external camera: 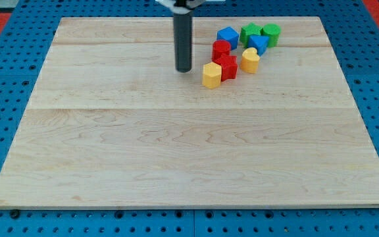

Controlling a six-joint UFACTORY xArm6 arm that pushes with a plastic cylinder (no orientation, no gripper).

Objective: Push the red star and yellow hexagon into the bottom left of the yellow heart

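Observation:
My tip (183,69) rests on the board a little to the left of the block cluster, touching no block. The yellow hexagon (211,75) lies just right of and below the tip. The red star (227,67) touches the hexagon's upper right side. The yellow heart (249,60) sits right of the red star, a small gap between them. The hexagon and star lie at the heart's lower left.
A second red block (221,49) sits just above the red star. Two blue blocks (227,35) (258,44) and two green blocks (249,32) (271,33) crowd the board's top edge above the heart.

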